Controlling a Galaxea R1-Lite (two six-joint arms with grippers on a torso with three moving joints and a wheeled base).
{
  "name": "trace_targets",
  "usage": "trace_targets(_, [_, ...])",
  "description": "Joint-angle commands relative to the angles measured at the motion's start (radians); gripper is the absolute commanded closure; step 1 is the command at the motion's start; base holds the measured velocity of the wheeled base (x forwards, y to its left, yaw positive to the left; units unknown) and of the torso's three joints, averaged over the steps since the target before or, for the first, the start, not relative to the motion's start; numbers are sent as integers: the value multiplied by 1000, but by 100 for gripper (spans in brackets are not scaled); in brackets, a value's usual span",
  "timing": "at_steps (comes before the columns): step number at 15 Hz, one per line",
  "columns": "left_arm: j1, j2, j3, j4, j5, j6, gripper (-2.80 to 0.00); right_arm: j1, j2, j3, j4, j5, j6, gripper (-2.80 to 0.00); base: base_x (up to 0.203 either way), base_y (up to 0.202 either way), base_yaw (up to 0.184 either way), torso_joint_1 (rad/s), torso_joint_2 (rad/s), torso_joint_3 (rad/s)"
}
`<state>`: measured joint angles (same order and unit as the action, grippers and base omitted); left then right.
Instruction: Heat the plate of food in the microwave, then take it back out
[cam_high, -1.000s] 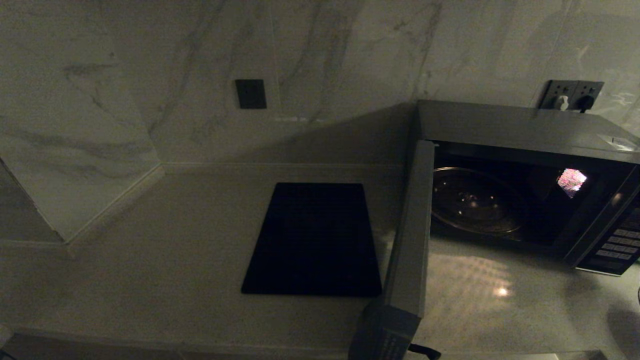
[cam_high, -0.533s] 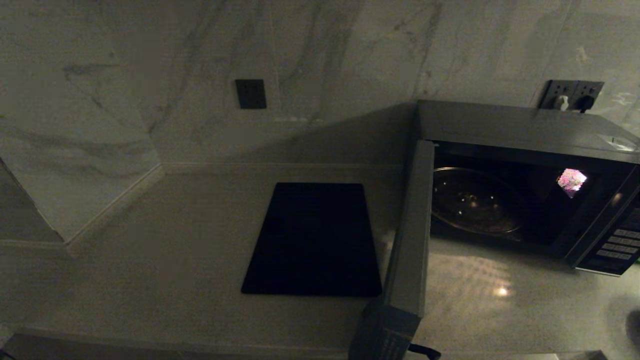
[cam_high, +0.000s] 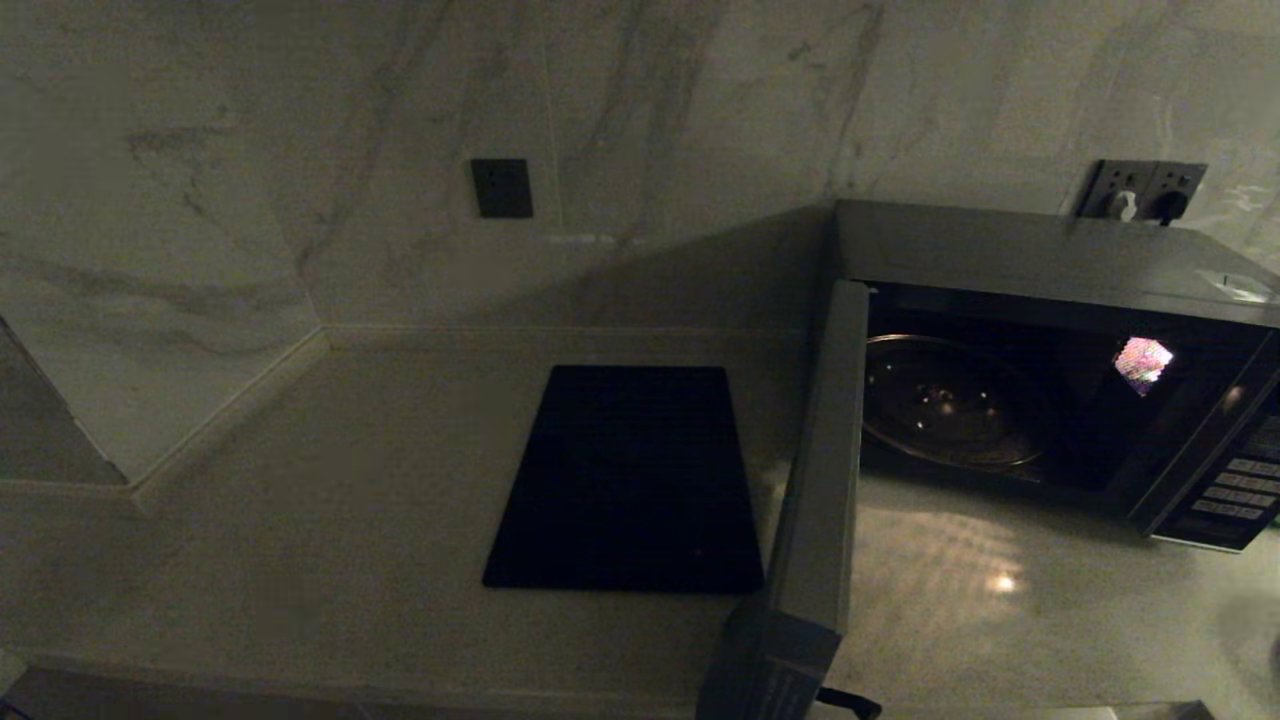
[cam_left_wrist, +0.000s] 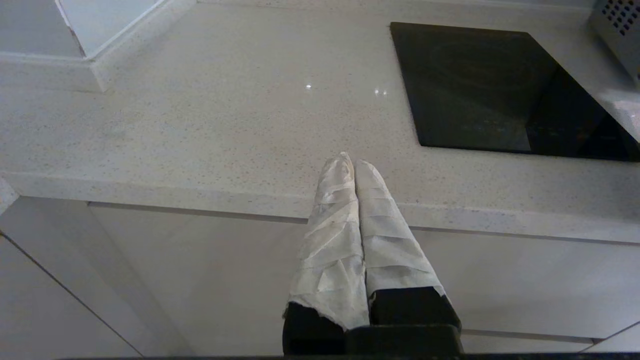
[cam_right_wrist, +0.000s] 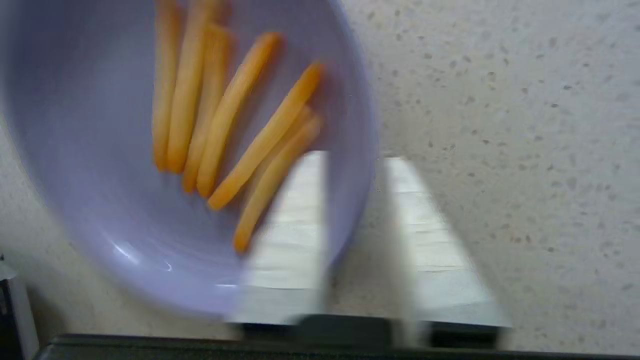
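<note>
I'm in a kitchen: pale speckled stone countertop (cam_high: 330, 520), marble-veined wall (cam_high: 300, 120), flat black cooktop slab (cam_high: 625, 480), open silver-grey microwave (cam_high: 1040, 260).

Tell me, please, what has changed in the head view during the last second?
Almost nothing. Only a dark shadow at the lower right edge of the picture has slipped further out of view. The microwave has kept its door open and its glass turntable bare, and the black slab has not moved.
</note>
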<state>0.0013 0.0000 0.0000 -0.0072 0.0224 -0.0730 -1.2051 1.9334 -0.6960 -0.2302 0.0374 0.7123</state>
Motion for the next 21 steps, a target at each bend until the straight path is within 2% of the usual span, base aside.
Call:
trace_targets(1, [0,0,0,0,1,-1,0,-4,7,-2,-1,1,6,-280,0,0,0,0,0,0])
trace_targets(6, [0,0,0,0,1,-1,0,-8,-21,-3,-1,4,6,-280,0,0,0,0,0,0])
trace_targets(12, [0,1,0,0,1,-1,0,-6,-251,-10,-6,43,4,-280,0,0,0,0,0,0])
trace_targets(13, [0,1,0,0,1,-1,0,-4,-297,-11,-17,53,-17,-280,0,0,0,0,0,0])
trace_targets(15, [0,1,0,0,0,-1,0,7,-387,-16,-40,65,-117,-280,0,0,0,0,0,0])
trace_targets(18, [0,0,0,0,1,-1,0,119,-530,-43,-49,67,-185,-280,0,0,0,0,0,0])
trace_targets(21, [0,0,0,0,1,-1,0,335,-654,-53,-14,-2,-200,-280,0,0,0,0,0,0])
